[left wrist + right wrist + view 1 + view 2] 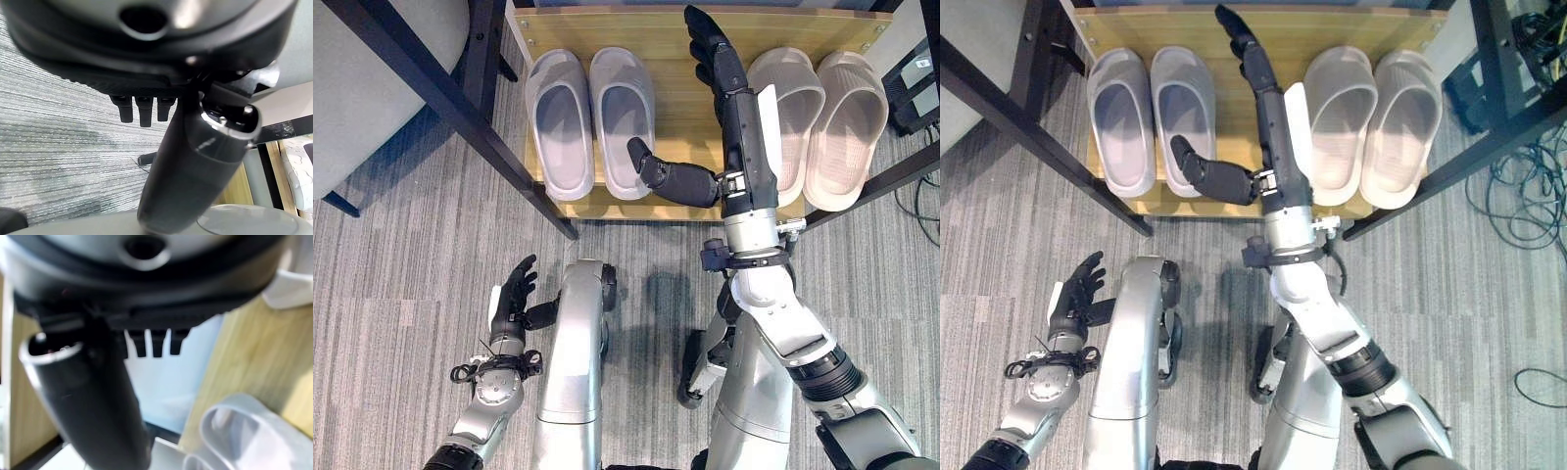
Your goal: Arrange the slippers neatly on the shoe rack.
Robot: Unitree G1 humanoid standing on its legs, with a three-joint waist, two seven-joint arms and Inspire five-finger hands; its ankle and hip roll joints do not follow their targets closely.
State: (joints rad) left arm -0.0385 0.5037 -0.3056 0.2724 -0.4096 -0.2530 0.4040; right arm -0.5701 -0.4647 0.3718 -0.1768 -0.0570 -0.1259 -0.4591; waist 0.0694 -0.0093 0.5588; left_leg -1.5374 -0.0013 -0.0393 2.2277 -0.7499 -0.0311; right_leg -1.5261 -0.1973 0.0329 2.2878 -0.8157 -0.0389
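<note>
1. Wooden shoe rack (695,108) with a black frame stands on grey striped carpet (401,284), seen from above.
2. Four slippers lie on the shelf board, soles down, toes toward the far edge.
3. Grey pair sits on the robot's left part of the shelf: left grey slipper (559,122) and right grey slipper (622,117), side by side and touching or nearly so.
4. Beige pair sits on the right part: inner beige slipper (793,113) and outer beige slipper (847,127), side by side, close together.
5. A bare strip of board lies between the two pairs.
6. Right robot hand (732,83) reaches over that bare strip, fingers straight and pointing toward the rack's far edge, thumb stuck out sideways toward the heel of the right grey slipper. It grips nothing; the fingers are extended and open. Whether the thumb tip touches the slipper heel cannot be told.
7. Left robot hand (517,294) hangs low over the carpet in front of the rack, well apart from it, fingers loosely spread and empty.
8. A grey seat or cushion (372,78) shows beyond the rack's left frame; cables (1528,186) lie on the carpet at the right.
</note>
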